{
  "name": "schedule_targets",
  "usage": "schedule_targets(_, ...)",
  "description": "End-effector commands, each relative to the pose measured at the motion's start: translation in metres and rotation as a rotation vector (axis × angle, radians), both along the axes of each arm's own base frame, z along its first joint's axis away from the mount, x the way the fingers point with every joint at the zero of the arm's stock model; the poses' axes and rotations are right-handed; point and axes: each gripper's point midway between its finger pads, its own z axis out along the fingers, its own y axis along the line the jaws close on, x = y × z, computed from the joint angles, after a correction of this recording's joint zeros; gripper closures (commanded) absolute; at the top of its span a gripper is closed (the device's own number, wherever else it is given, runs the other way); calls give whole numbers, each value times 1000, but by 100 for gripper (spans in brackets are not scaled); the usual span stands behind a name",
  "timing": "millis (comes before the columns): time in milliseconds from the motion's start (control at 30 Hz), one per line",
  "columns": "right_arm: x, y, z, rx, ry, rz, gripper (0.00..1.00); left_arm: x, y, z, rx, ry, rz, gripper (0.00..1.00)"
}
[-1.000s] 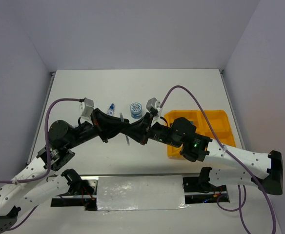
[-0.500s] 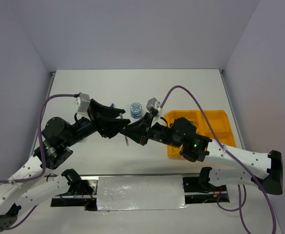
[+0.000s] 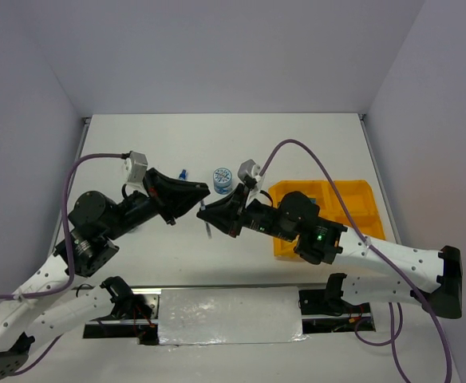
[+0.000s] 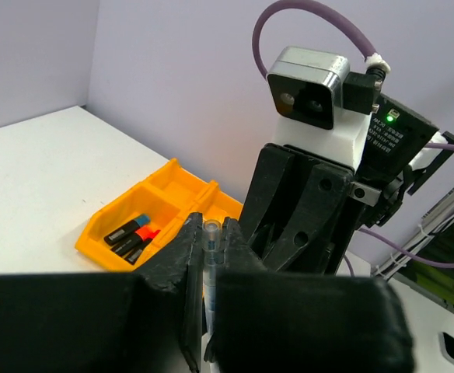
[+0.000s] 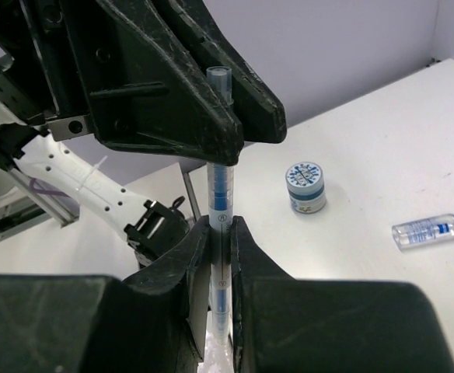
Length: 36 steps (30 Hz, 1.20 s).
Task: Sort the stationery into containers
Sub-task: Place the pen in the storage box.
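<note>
Bench (image 3: 313, 152), white, carries the orange tray (image 3: 361, 209) on its right side. Both grippers meet tip to tip over mid-bench, left of the tray: left gripper (image 3: 204, 191) from the left, right gripper (image 3: 205, 210) from the right. Beyond them stands the pot (image 3: 223, 180), with the bottle (image 5: 433, 228) lying near it, apart. Highlighters (image 4: 132, 231) lie in one tray compartment. The clear tube (image 5: 221, 194) sits in the right jaws, closed on its shaft; the left jaws flank its top closely, and I cannot tell whether they pinch it.
</note>
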Motion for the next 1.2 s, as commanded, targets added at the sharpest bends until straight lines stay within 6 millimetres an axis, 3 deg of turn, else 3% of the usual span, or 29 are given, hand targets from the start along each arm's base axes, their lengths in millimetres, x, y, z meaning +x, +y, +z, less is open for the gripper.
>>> schedule_targets(0, -2, -5, 50, 88, -63, -9, 100, -5, -1, -4, 4, -10, -23, 97)
schedule_targets(100, 2, -8, 68, 94, -93, -30, 100, -10, -7, -24, 34, 28, -67, 100)
schedule_targets(133, 3, -11, 81, 111, -107, -35, 100, -11, -10, -39, 51, 59, -89, 100)
schedule_targets(200, 12, -13, 87, 108, -109, -46, 100, -19, -15, -55, 71, 83, -141, 100)
schedule_targets(233, 14, -14, 91, 115, -103, -42, 100, -22, -18, -76, 96, 114, -158, 100)
schedule_targets(300, 23, -12, 84, 96, -90, -56, 100, -20, -13, -85, 98, 126, -132, 100)
schedule_targets(333, 25, -9, 70, 73, -70, -57, 100, -19, -11, -85, 96, 125, -113, 100)
schedule_targets(400, 26, -4, 50, 48, -46, -47, 100, -11, 0, -81, 102, 134, -31, 64)
schedule_targets(433, 26, -2, 28, 19, -11, -39, 100, -7, 7, -61, 84, 105, 14, 53)
schedule_targets(467, 25, -1, 20, 16, 4, -36, 100, -2, 15, -51, 77, 103, 65, 34)
schedule_targets(500, 25, -2, 9, 11, 37, -40, 100, 14, 25, -57, 110, 151, 172, 24)
schedule_targets(533, 26, -4, -11, -9, 64, -52, 100, 15, 35, -28, 76, 132, 217, 12)
schedule_targets(600, 29, -9, -29, -22, 115, -84, 100, 41, 59, -25, 98, 204, 417, 2)
schedule_targets(633, 37, -18, -44, -40, 148, -137, 100, 43, 71, 0, 48, 206, 473, 1)
schedule_targets(667, 40, -24, -51, -43, 177, -161, 100, 51, 78, 2, 48, 238, 537, 1)
schedule_targets(700, 46, -31, -57, -29, 238, -203, 100, 60, 99, -5, 53, 305, 668, 1)
schedule_targets(733, 62, -47, -77, -52, 294, -308, 100, 61, 110, 7, 29, 311, 715, 1)
schedule_targets(800, 74, -71, -84, 7, 414, -422, 100, 65, 122, 4, 45, 338, 787, 1)
schedule_targets(833, 92, -103, -102, -4, 474, -587, 100, 65, 129, -2, 76, 349, 826, 1)
schedule_targets(900, 105, -140, -121, 78, 644, -797, 100, 63, 133, -12, 126, 351, 836, 1)
schedule_targets(933, 104, -167, -151, 32, 708, -930, 100, 61, 134, -25, 175, 365, 833, 1)
schedule_targets(967, 111, -200, -158, 94, 719, -1109, 100, 57, 136, -31, 195, 363, 824, 1)
schedule_targets(1000, 108, -216, -167, 239, 822, -1185, 100, 56, 135, -44, 241, 363, 815, 1)
schedule_targets(1033, 99, -237, -187, 218, 857, -1280, 100, 54, 136, -53, 267, 368, 810, 1)
schedule_targets(1100, 95, -261, -199, 370, 925, -1387, 100, 47, 140, -77, 336, 386, 802, 1)
schedule_targets(1167, 82, -284, -221, 351, 962, -1492, 100, 39, 139, -90, 383, 389, 755, 1)
